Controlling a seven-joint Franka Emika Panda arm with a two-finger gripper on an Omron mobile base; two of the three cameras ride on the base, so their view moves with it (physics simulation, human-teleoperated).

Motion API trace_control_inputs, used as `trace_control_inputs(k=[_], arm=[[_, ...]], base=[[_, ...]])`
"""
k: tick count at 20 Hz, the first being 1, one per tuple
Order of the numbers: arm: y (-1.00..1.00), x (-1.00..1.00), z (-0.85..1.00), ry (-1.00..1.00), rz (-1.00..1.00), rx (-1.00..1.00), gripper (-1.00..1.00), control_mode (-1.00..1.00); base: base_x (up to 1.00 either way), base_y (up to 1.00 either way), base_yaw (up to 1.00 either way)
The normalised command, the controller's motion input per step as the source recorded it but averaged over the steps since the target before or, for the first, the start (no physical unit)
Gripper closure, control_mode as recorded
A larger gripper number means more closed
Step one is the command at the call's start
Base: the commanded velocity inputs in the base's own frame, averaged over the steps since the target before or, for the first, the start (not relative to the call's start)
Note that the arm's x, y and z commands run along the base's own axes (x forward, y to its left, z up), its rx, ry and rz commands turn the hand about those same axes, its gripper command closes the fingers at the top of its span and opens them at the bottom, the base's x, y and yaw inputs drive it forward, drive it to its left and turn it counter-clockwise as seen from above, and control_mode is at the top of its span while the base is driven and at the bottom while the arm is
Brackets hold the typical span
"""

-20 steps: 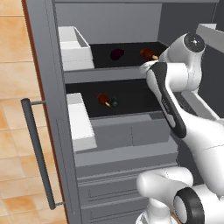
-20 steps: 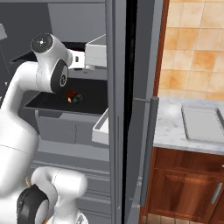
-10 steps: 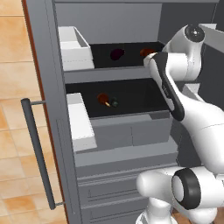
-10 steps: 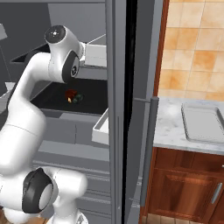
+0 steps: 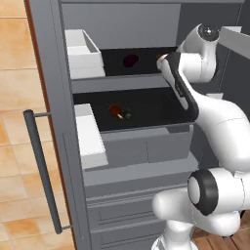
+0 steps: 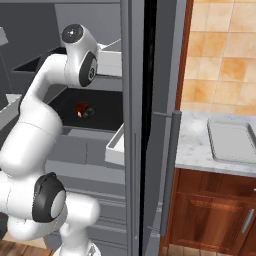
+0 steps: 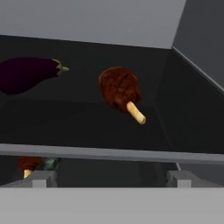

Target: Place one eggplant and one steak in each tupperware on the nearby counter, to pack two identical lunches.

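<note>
The grey fridge [image 5: 146,161] is standing open in front of the robot, its door [image 5: 53,122] with a long dark handle [image 5: 43,171] swinging out at the left of the left base view, and the white arm [image 5: 195,83] is reaching into the upper shelf [image 5: 127,84]. The right base view is offering what the others are not: the marbled tabletop [image 6: 200,145] beyond the fridge's right edge, over reddish-brown cabinet fronts [image 6: 210,215], carrying one pale grey-white tupperware [image 6: 232,140] lying flat and holding nothing. The left base view is showing two white door bins [image 5: 84,53] and both shelves at once: on the upper shelf a purple-black eggplant [image 5: 130,60] is lying well left of the arm, and on the lower shelf [image 5: 141,114] a steak [image 5: 115,110] is sitting just beside a smaller teal-grey eggplant [image 5: 127,115]. The hand view is giving the close look: the upper eggplant [image 7: 26,74] is lying at the left with its green stem pointing right, and the second steak [image 7: 119,89] is resting near it, pale stub pointing down and right; below the shelf's front lip the lower steak [image 7: 28,164] is peeking out. The end effector [image 7: 107,178] is released, its two fingertips [image 7: 41,178] spread wide apart and touching nothing, short of the upper steak.
</note>
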Motion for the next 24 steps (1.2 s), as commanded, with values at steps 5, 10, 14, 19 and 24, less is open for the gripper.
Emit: trace_control_inputs(k=[5, 10, 14, 19, 24], arm=[[-0.12, 0.41, 0.00, 0.03, 0.00, 0.00, -1.00, -1.00], [-0.08, 0.44, 0.00, 0.05, 0.00, 0.00, -1.00, -1.00], [-0.21, 0.49, -0.02, 0.04, 0.02, 0.00, -1.00, -1.00], [-0.05, 0.49, -0.07, 0.00, 0.07, 0.00, -1.00, -1.00], [0.00, 0.35, -0.24, 0.00, 0.08, 0.00, -1.00, -1.00]], base=[[0.00, 0.00, 0.00], [0.00, 0.00, 0.00], [0.00, 0.00, 0.00], [0.00, 0.00, 0.00], [0.00, 0.00, 0.00]])
